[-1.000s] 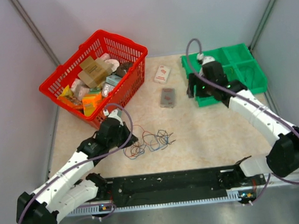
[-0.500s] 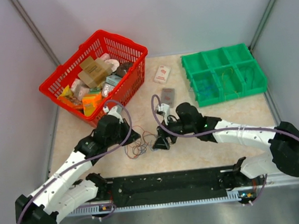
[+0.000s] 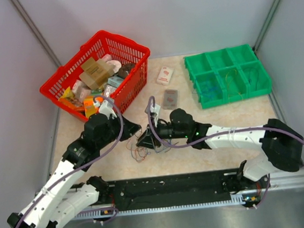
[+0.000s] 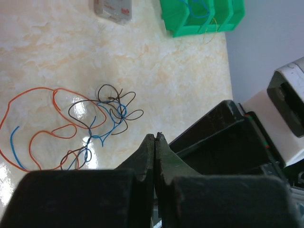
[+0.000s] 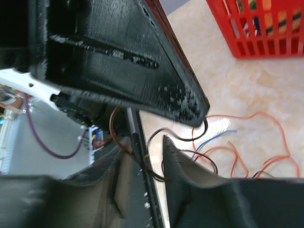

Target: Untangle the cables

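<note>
The cables lie as a loose tangle of orange, blue and black wires on the table between the two arms. My left gripper hangs well above them, jaws pressed shut. In the right wrist view a black wire runs up to its tip. My right gripper sits over the tangle, facing the left one. Its jaws stand a narrow gap apart, and a dark wire loops through that gap. Orange strands trail off to the left.
A red basket full of packets stands at the back left, close behind the left gripper. A green divided bin with a few wires in it sits at the back right. A grey box and a white packet lie between them.
My right arm swung from the green bin to the tangle and its jaws have narrowed around a dark wire. My left gripper rose, still shut.
</note>
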`<state>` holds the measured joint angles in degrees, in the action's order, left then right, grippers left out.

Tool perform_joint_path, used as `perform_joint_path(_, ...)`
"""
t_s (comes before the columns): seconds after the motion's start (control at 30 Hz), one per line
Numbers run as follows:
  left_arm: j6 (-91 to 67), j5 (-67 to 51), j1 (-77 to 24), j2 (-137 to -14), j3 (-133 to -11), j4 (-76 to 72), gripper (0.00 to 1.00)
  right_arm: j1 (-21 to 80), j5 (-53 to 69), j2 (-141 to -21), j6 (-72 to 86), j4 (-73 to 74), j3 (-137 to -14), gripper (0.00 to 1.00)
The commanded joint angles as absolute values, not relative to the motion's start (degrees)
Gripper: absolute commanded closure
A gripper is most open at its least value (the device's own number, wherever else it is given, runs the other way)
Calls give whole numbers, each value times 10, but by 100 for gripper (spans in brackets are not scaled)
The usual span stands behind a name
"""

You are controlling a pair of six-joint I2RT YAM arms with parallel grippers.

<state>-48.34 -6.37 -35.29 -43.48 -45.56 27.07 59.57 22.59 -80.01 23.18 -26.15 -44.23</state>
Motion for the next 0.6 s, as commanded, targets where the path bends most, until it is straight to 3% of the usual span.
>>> perform_joint_path(0.0, -485, -47, -350, -420, -501, 272, 100, 607, 183, -829, 251, -288, -518, 85)
perform_joint_path(0.07, -468, -36, -350, -415, -521, 285, 97, 608, 171, -810, 250, -304, -501, 100)
perform_joint_path(0.1, -456, -30, -351, -410, -531, 291, 86, 608, 161, -797, 248, -297, -499, 100)
perform_joint_path(0.17, -433, -6, -351, -391, -537, 297, 52, 608, 156, -767, 243, -273, -506, 100)
perform_joint_path(0.23, -412, 37, -350, -368, -526, 299, 38, 606, 145, -738, 244, -226, -529, 100)
perform_joint_path(0.4, -390, 51, -350, -328, -466, 275, 31, 594, 159, -698, 264, -139, -621, 100)
perform_joint_path(0.57, -435, -131, -350, -373, -353, 75, 21, 584, 205, -712, 329, -162, -682, 100)
